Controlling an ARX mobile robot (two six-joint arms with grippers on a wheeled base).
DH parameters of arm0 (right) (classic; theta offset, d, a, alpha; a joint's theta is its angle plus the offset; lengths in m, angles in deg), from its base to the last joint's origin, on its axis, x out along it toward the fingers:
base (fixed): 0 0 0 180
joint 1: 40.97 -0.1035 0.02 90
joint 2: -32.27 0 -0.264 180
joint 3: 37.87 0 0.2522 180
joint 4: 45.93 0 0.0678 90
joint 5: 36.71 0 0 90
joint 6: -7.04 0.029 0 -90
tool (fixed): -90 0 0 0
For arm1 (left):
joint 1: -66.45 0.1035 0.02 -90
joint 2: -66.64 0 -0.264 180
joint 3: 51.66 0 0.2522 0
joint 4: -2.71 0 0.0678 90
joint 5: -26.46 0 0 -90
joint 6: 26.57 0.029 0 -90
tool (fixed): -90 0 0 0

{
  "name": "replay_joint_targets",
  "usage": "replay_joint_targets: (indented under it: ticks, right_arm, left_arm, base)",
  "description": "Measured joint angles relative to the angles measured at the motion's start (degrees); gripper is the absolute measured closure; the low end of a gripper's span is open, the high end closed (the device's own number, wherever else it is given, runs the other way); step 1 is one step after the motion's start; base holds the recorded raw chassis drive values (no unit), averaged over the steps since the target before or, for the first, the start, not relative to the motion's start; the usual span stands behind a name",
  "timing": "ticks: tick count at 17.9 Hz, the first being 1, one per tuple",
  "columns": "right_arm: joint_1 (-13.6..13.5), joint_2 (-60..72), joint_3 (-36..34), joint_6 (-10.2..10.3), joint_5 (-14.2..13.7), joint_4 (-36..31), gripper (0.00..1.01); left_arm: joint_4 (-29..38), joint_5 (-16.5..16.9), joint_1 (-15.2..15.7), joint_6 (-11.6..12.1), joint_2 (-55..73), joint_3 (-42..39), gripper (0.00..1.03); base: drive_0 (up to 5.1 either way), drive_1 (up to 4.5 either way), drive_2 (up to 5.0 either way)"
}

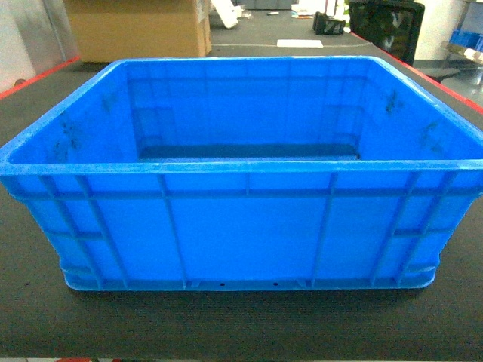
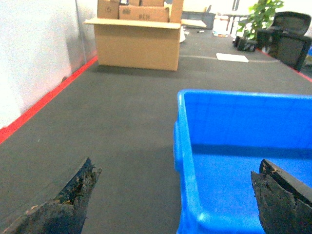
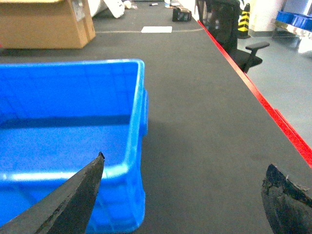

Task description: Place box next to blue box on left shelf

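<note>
My left tool (image 2: pixel 173 200) is spread wide, one worn dark finger (image 2: pixel 68 202) low over the dark counter (image 2: pixel 122 122) and the other over the inside of the box (image 2: pixel 234 161), so the box's left wall sits between them, untouched as far as I can see. My right tool (image 3: pixel 183 200) is spread the same way, straddling the right wall. Both wrist views cut the fingers off at the frame's bottom edge, so I see only their tips.

In the head view the box (image 1: pixel 241 226) fills most of the frame, upright on the counter, and neither tool shows there. Its floor is mostly hidden behind the near wall.

Behind it stands a brown cardboard box (image 1: pixel 139 30); a black office chair (image 3: pixel 229 24) is at the right.
</note>
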Motion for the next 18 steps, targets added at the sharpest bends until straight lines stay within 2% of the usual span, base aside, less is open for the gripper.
replay_joint_targets:
  ticks: [1,2,4,5,6,7,9,11,14,16,18]
  right_arm:
    - [0.46,10.97,8.81,0.52,2.29,-1.16,0.03]
    - [0.96,21.05,16.52,1.11,3.56,0.31,0.03]
    - [1.51,39.91,31.45,1.92,7.08,7.93,0.03]
    - [1.22,46.95,38.34,1.9,8.41,12.79,0.03]
    - [0.92,52.92,44.39,1.84,8.72,17.4,0.03]
    - [0.28,58.6,49.57,1.86,8.92,22.12,0.03]
    - [-0.85,65.22,53.92,2.29,8.9,27.85,0.03]
    - [-1.29,69.11,55.93,3.91,7.96,31.56,0.03]
    - [-2.27,70.95,56.28,6.58,8.02,31.61,0.03]
    - [-2.36,71.01,56.28,6.86,7.89,31.95,0.03]
    - [-2.36,71.04,56.28,6.86,7.85,32.37,0.03]
  left_arm:
    - [1.25,0.37,-0.68,0.0,10.34,7.82,0.05]
    - [-1.77,1.22,-1.27,0.0,20.13,15.61,0.05]
    - [-9.14,0.63,-1.27,1.51,36.87,29.2,0.05]
    - [-13.94,1.09,-1.42,1.4,42.23,35.54,0.05]
    - [-19.39,1.09,-1.66,0.79,46.49,40.96,0.05]
    - [-25.59,1.14,-1.86,-0.79,51.04,45.92,0.05]
    - [-31.19,1.14,-2.27,-1.81,56.85,48.87,0.05]
    - [-35.15,0.87,-2.8,-1.92,60.04,49.96,0.05]
    - [-39.3,1.33,-3.82,-1.9,60.65,51.78,0.05]
    - [-40.52,2.78,-4.17,-1.88,60.76,52.3,0.05]
    - [-42.47,2.58,-4.22,-1.49,61.07,52.61,0.05]
  base:
    - [0.0,0.0,0.0]
    - [0.0,0.0,0.0]
    - [0.0,0.0,0.0]
    - [0.0,0.0,0.0]
    - [0.0,0.0,0.0]
    - [0.0,0.0,0.0]
    - [0.0,0.0,0.0]
    - [0.0,0.0,0.0]
    - [0.0,0.0,0.0]
    - [0.0,0.0,0.0]
    - [0.0,0.0,0.0]
